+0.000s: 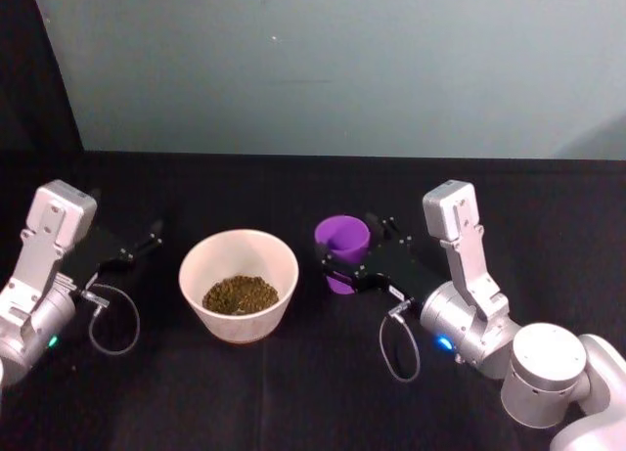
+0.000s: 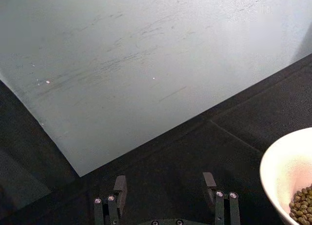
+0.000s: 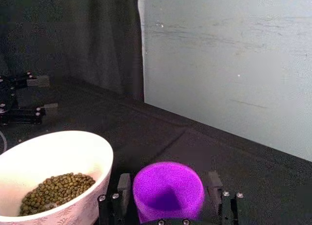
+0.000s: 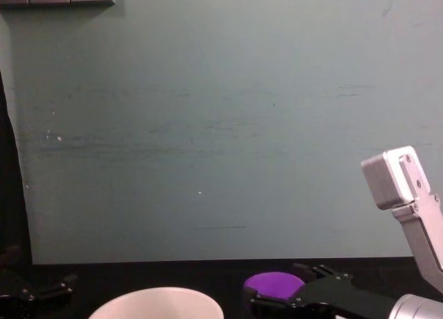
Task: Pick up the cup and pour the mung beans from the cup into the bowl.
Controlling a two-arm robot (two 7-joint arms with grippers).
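The purple cup [image 1: 340, 238] stands upright on the black table, just right of the bowl [image 1: 196, 260]. Its inside [image 3: 168, 191] looks purple and bare, with no beans showing. The pale bowl [image 3: 58, 134] holds a heap of mung beans [image 1: 241, 294] at its bottom. My right gripper [image 1: 354, 243] is open, with one finger [image 3: 124, 186] on each side of the cup and a small gap at the far side. From the chest, the cup's rim [image 4: 273, 283] shows between those fingers. My left gripper [image 1: 147, 238] rests open left of the bowl, holding nothing.
A black cloth covers the table [image 1: 313, 392], which runs back to a pale teal wall [image 1: 342, 69]. A dark curtain [image 3: 73, 39] hangs at the left. Loose cables [image 1: 401, 348] loop below each wrist. Bare table lies in front of the bowl and cup.
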